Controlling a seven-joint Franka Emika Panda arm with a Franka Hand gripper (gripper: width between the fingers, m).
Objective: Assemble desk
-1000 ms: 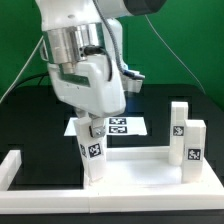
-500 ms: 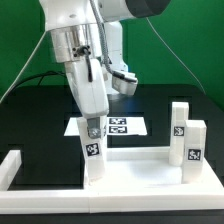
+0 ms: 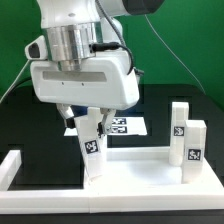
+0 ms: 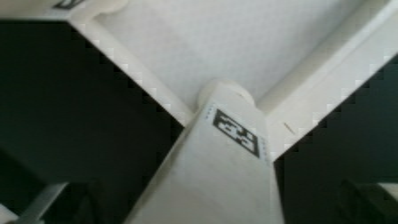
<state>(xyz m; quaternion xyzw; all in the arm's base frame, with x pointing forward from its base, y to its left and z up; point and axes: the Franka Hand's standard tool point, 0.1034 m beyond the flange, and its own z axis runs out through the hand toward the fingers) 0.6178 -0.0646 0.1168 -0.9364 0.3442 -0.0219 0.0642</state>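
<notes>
While spread wide, gripper [image 3: 91,122] jaws either side of upright leg [image 3: 93,150].

The arm is reaching straight down from above, its white wrist body turned broadside to the exterior view. The gripper [image 3: 89,122] is pointing downward, its fingers [image 3: 103,122] standing spread wide apart, gripping nothing, over the desk's front-left corner.
</notes>
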